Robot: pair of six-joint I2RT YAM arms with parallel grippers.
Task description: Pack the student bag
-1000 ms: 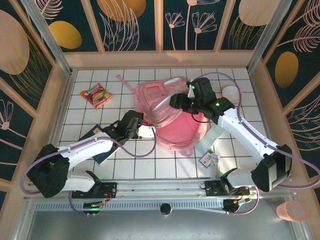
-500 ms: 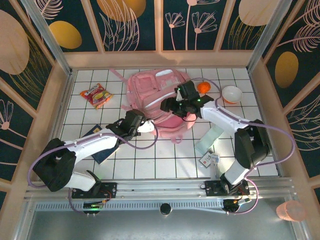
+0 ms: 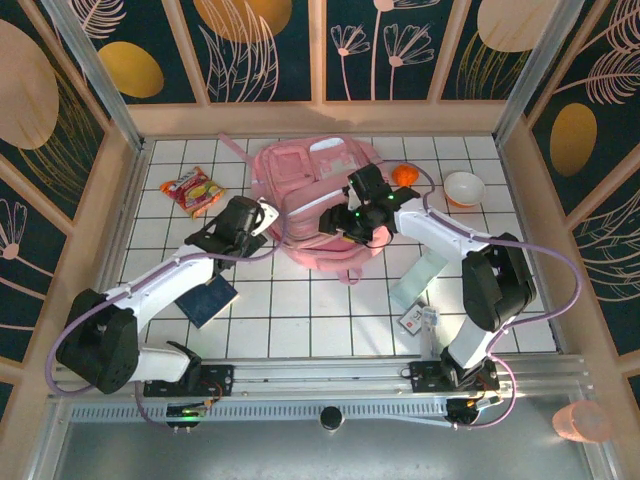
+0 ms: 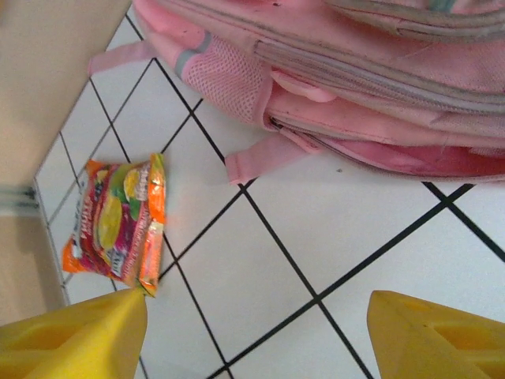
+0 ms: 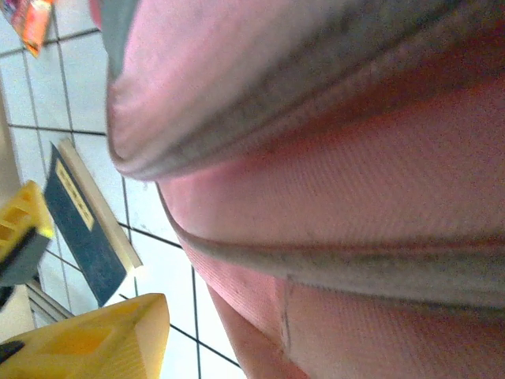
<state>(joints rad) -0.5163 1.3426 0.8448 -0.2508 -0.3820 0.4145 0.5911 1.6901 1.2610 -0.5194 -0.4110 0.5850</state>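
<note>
**A:** Fabric first. What is the student bag (image 3: 312,200) like?

**B:** Soft pink cloth, slumped in a rounded heap at the back middle of the white tiled table (image 3: 300,320), between the two arms. The left wrist camera brings out a fine mesh side pocket (image 4: 229,79), pale grey piping along the seams, and a flat strap tab (image 4: 268,158) lying on the tile.

**A:** And from the right wrist?

**B:** That camera is very close to the bag, so you see woven pink cloth crossed by curved grey bands of trim. The overhead camera gives the whole outline instead.

**A:** The grippers?

**B:** The left gripper (image 4: 256,347) hangs just left of the bag. Its blocky yellow fingers (image 4: 79,339) are spread wide with bare tile between them, so it holds nothing. The right gripper (image 3: 340,218) sits on top of the bag. One yellow finger (image 5: 102,339) shows beside the cloth and the other is hidden behind it, so I cannot tell whether it grips.

**A:** Anything else?

**B:** A glossy, crinkled snack packet (image 4: 118,225) in orange and red lies flat to the left of the bag, apart from it. The overhead view adds a dark blue book (image 3: 210,298) by the left arm. It also shows an orange ball (image 3: 404,175) and a pale round bowl (image 3: 464,187) to the right of the bag.
</note>
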